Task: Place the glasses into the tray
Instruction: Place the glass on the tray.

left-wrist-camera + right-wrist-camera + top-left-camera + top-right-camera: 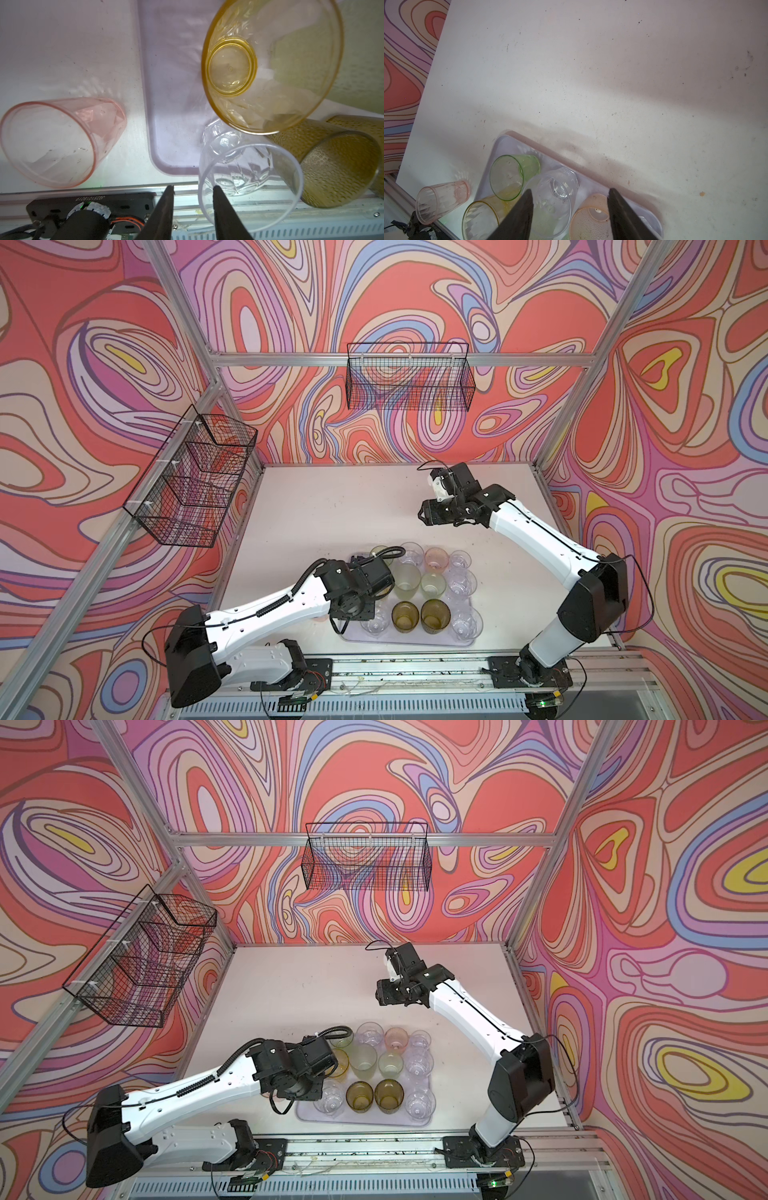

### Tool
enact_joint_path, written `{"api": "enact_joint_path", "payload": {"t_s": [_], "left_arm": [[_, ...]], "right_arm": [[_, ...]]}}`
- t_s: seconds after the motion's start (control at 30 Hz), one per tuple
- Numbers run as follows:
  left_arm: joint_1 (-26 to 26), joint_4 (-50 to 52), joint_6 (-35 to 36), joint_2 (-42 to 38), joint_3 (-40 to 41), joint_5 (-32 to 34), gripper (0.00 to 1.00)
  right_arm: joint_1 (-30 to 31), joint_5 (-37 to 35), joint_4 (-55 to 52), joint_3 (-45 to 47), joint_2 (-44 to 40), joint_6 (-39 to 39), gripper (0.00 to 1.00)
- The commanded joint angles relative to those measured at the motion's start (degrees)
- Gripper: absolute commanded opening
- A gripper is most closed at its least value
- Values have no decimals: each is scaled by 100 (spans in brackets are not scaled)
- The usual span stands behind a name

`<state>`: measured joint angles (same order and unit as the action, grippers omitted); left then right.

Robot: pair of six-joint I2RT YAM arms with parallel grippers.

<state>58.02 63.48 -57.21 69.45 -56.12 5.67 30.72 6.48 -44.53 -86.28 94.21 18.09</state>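
Left gripper slightly parted, right gripper wider, both empty — pink glass beside tray: likely light, slick; pinch rim

tray: glasses upright (2 olive-brown) | left arm over it

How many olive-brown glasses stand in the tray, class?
2. One olive-brown glass stands in the tray's near row; the second stands beside it, on the robot's right. The left arm covers part of the tray, so more may be hidden.
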Motion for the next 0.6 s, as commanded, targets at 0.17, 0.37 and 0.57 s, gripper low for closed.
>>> {"api": "enact_joint_path", "payload": {"t_s": [0.17, 0.37, 0.57], "left_arm": [[-475, 730, 124, -186, -409, 53, 38], [-895, 824, -17, -315, -419, 84, 38], [-1372, 1106, -53, -664, -387, 184, 39]], "right_arm": [[-25, 12, 37, -29, 27, -40, 60], [-28, -1, 52, -12, 8, -49, 60], [-27, 5, 149, 99, -36, -152, 60]]}}
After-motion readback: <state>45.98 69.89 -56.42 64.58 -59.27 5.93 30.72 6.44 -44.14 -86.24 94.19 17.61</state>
